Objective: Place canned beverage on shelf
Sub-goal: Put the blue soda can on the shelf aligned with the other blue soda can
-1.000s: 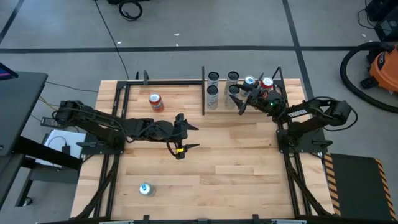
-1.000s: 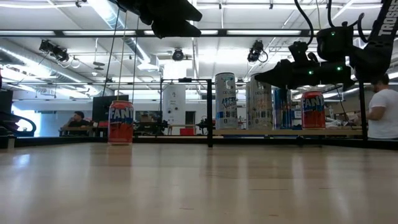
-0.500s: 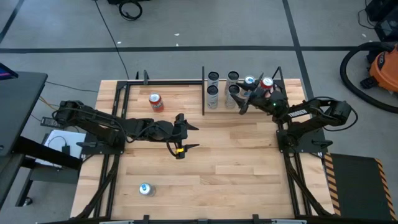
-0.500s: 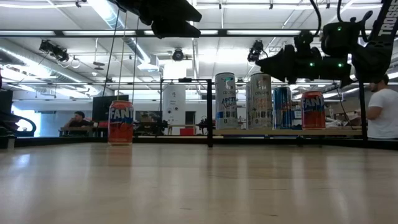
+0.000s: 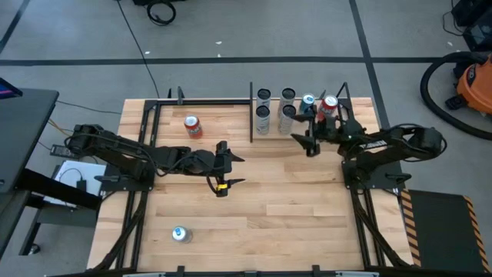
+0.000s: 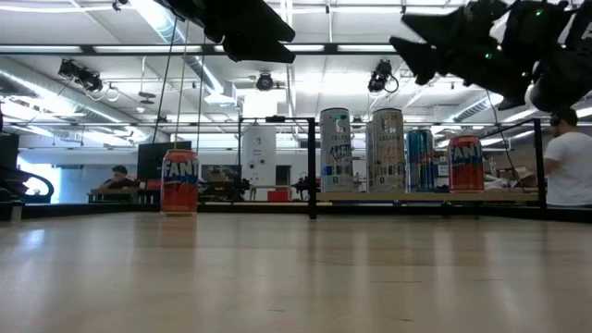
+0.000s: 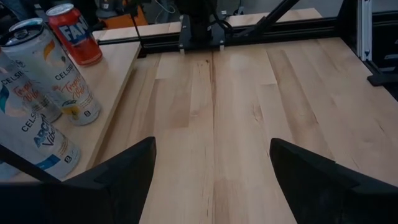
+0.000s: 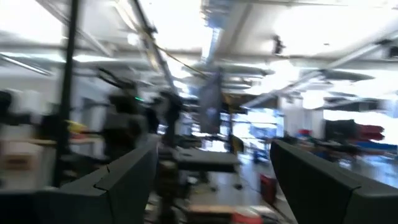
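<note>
We look down on a planked pale wooden worktop (image 5: 292,200) framed by black metal rails, standing on a grey floor crossed by dark lines. At the worktop's far right corner lies the pale plain wood shelf edged with thin black rods (image 5: 274,133). It carries a cluster of tall silver cans (image 5: 264,111), a blue can (image 5: 308,101) and a red orange-soda can (image 5: 330,103), all upright. A second red soda can (image 5: 192,126) stands upright near the far left corner, off the shelf, and a small silver-blue can (image 5: 180,234) sits near the front left edge.

The right claw (image 5: 310,134) hovers at the shelf's front edge, raised above the cans in the low view (image 6: 435,46); its two dark fingers are spread apart and hold nothing. The left claw (image 5: 231,171) is over the worktop's centre, its fingers (image 7: 118,177) likewise wide apart and empty.

Beyond the worktop we see a large hall with ceiling lights, a seated person (image 6: 117,176) at left and a person in a white shirt (image 6: 569,162) at right.
</note>
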